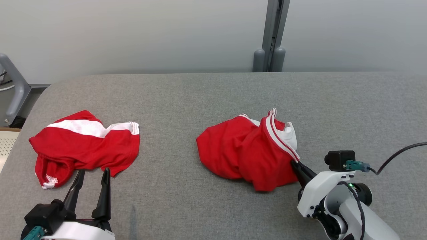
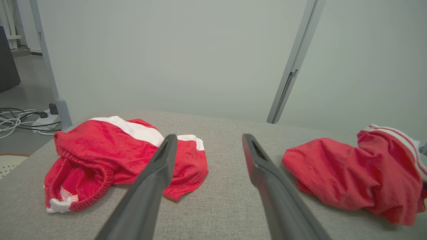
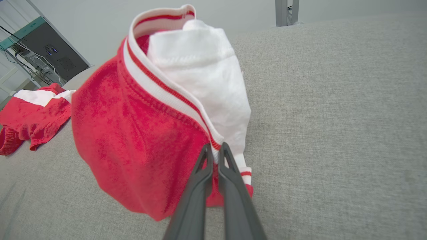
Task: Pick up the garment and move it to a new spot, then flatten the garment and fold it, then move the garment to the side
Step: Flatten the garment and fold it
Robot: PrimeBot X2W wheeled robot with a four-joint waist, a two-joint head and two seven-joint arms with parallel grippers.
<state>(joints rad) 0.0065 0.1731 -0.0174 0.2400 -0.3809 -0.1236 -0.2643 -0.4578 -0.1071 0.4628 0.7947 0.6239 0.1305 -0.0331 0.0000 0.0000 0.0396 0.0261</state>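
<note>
While the right end effector (image 1: 295,164) sat at the lower right of the head view with its two fingers pinched almost together on the white-and-red striped band (image 1: 280,140) of the crumpled red garment (image 1: 240,150), the bulk of that cloth lay up and to the left of it, heaped just right of the frame's centre on the grey worktop (image 1: 200,96). In the right wrist view the fingertips met the band at its lower end, with the red body spreading to the left and a white panel (image 3: 203,66) rising above. The heap's long axis ran roughly left to right across the head view, and the band crossed it on a slant from upper centre down to the grip. That arm was plainly the nearer, so a lift would probably draw the cloth up from that corner. The left end effector (image 1: 94,171), fingers spread wide and holding nothing, hovered at the lower left, just short of a second red garment (image 1: 86,146) lying well apart from the first.
</note>
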